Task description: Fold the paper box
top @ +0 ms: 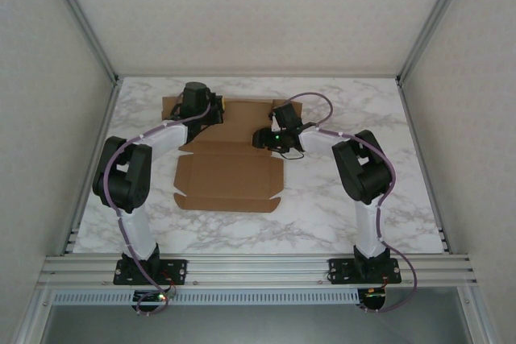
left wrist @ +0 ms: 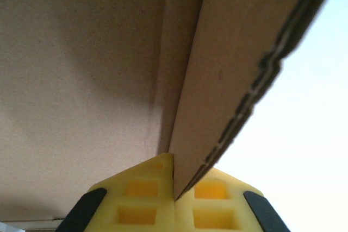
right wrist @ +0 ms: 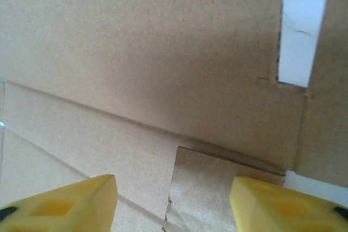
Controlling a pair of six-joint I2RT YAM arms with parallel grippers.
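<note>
Paper box [top: 230, 175], flap [left wrist: 228, 80] pinched in left fingers [left wrist: 141, 199]

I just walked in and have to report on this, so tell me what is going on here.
Two robot arms are working on a flat cardboard box on a marble table. The left tool is pinched shut on a flap at the sheet's far edge. The right tool hangs open close over the cardboard, gripping nothing. The near panels lie flat, not yet folded.

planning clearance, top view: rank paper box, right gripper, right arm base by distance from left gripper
1. paper box: pinched in left gripper, far left
2. right gripper: over the box's far right
3. right arm base: near right edge
</note>
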